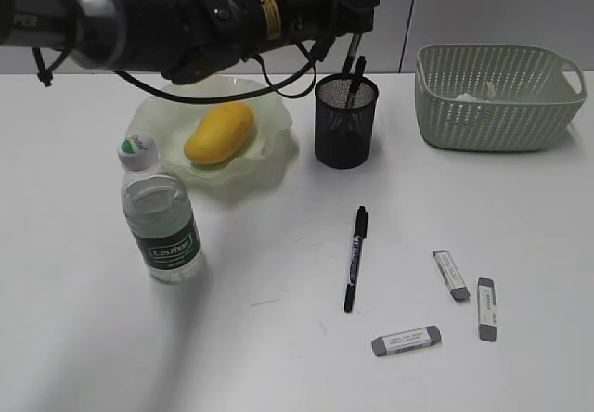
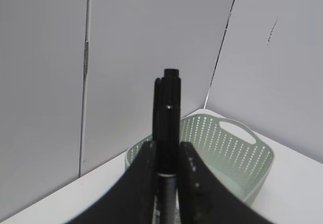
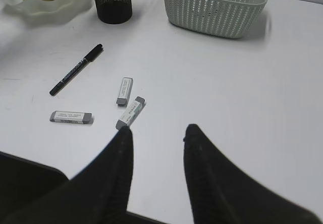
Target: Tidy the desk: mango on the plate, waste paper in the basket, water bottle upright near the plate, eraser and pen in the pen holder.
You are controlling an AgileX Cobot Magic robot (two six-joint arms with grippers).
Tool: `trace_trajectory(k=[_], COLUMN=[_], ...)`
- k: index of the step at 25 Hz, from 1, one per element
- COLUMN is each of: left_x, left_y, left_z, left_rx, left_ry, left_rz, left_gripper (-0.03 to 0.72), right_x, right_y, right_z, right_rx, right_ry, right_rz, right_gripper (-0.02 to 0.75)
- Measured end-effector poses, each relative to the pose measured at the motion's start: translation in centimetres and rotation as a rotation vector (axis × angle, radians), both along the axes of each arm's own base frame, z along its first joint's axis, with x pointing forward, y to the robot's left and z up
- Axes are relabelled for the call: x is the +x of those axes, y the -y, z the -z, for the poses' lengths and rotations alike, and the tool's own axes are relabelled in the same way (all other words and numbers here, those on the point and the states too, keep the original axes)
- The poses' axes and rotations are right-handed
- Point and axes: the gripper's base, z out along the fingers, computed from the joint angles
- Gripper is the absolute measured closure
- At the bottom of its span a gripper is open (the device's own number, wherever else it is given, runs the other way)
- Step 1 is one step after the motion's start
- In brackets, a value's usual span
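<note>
My left gripper (image 1: pixel 355 41) is shut on a black pen (image 2: pixel 167 108), held upright with its lower end inside the black mesh pen holder (image 1: pixel 346 124). A second black pen (image 1: pixel 355 257) lies on the desk (image 1: pixel 278 338), with three grey erasers (image 1: pixel 450 275) to its right. The mango (image 1: pixel 220 134) lies on the green plate (image 1: pixel 269 157). The water bottle (image 1: pixel 160 212) stands upright left of the plate. The waste paper (image 1: pixel 473 96) lies in the basket (image 1: pixel 497 120). My right gripper (image 3: pixel 156 133) is open and empty, hovering well clear of the erasers.
The left arm spans the back of the desk above the plate. The basket (image 2: pixel 227 143) stands right of the pen holder by the back wall. The right wrist view shows the loose pen (image 3: pixel 75 68) left of the erasers.
</note>
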Motion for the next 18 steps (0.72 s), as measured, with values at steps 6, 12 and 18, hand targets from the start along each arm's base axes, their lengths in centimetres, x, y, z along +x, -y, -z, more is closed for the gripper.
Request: trace_trajectory(k=[6,12,18], left_x=[0.8,1.1,1.1], left_y=[0.2,0.3,0.3], left_z=[2.3,4.5,4.2], left_rx=[-0.022,0.008,0.011], left_ry=[0.042,0.03,0.033], left_rz=[-0.029,-0.034,-0.039], left_gripper=[0.612,0.582,0.333], right_x=[0.0,0.0,0.0], right_y=[0.0,0.0,0.0], right_z=[0.0,0.0,0.0], right_rx=[0.0,0.0,0.001], right_ry=[0.0,0.001,0.001], right_rz=[0.0,0.0,0.0], right_gripper=[0.453,0.453,0.465])
